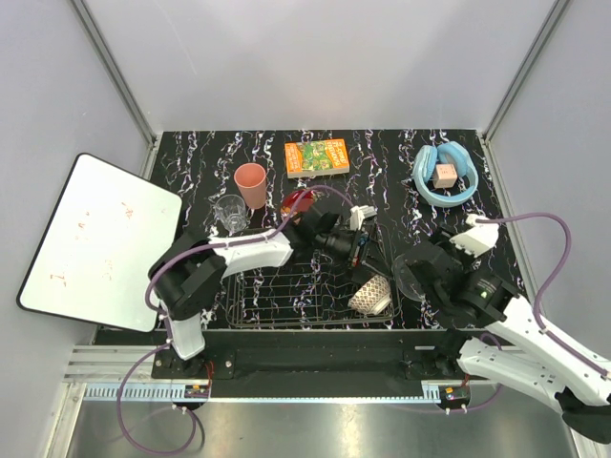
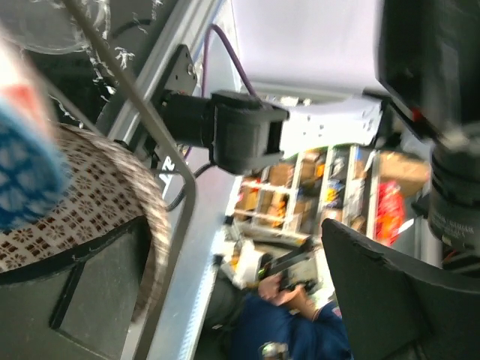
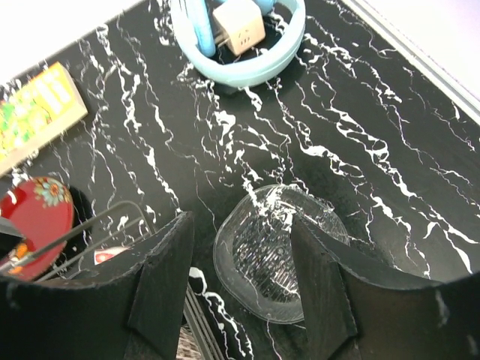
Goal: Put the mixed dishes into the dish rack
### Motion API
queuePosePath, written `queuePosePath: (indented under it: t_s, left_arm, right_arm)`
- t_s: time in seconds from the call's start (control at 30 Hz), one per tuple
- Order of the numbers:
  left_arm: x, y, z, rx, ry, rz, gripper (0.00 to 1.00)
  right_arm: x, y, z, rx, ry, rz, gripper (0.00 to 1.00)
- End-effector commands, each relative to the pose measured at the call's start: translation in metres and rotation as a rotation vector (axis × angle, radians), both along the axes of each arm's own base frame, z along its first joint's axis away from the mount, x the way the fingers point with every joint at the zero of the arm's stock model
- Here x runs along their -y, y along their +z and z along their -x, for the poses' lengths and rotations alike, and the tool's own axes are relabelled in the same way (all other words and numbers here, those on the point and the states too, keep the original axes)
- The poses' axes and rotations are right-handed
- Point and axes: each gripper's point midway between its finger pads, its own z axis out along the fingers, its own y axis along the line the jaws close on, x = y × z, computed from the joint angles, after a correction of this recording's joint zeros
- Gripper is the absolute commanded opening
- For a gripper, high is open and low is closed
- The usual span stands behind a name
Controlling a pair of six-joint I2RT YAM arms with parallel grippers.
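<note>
One black marbled table (image 1: pixel 401 153), big whiteboard (image 1: pixel 95 243) hanging off its left side. Rack (image 1: pixel 286 301) sits at the near edge between the two arm bases.

Left arm reaches right across the rack. Left gripper (image 2: pixel 225 247): jaws wide apart, nothing between them. Its wrist view is blurry and shows the beige bowl (image 1: pixel 372 294) right beside one finger, behind a rack wire, with the blue bowl (image 2: pixel 22 172) at the frame's left edge, next to the beige one. Can't tell if they touch. Beige bowl is on its side in the rack's right end.

Right arm comes in from the lower right. Right gripper (image 3: pixel 240 225) hangs over the glass bowl (image 3: pixel 262 262), jaws spread, one finger outside the rim, the other over the bowl's inside. Not clamped on it as far as visible; contact can't be told. Glass bowl is upright on the table, just right of the rack.

Headphones (image 1: pixel 425 186) are far right on the table, with a small cube (image 1: pixel 445 175) lying inside their loop. Box (image 1: pixel 317 156) lies flat at far centre.

Red bowl (image 1: pixel 298 200) is just past the rack's far edge, tilted, partly under the left arm's cable. Cup (image 1: pixel 251 184) stands left of it. Tumbler (image 1: pixel 230 212) is just near-left of the cup, upright, close but apart. Both are outside the rack.
</note>
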Motion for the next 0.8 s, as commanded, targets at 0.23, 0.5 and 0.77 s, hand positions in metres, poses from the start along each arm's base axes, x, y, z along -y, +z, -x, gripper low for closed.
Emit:
queuePosePath:
  t_s: [0.23, 0.5, 0.77]
  left_arm:
    - [-0.072, 0.06, -0.026, 0.264, -0.046, 0.043, 0.99]
    - [-0.091, 0.033, -0.03, 0.3, -0.006, -0.014, 0.99]
    - [-0.118, 0.041, -0.051, 0.584, -0.032, -0.1, 0.99]
  right_arm:
    - [-0.03, -0.003, -0.009, -0.1, 0.058, -0.029, 0.66]
    - [-0.047, -0.026, -0.008, -0.177, 0.093, -0.053, 0.68]
    - [-0.07, -0.053, 0.005, -0.222, 0.17, -0.067, 0.7]
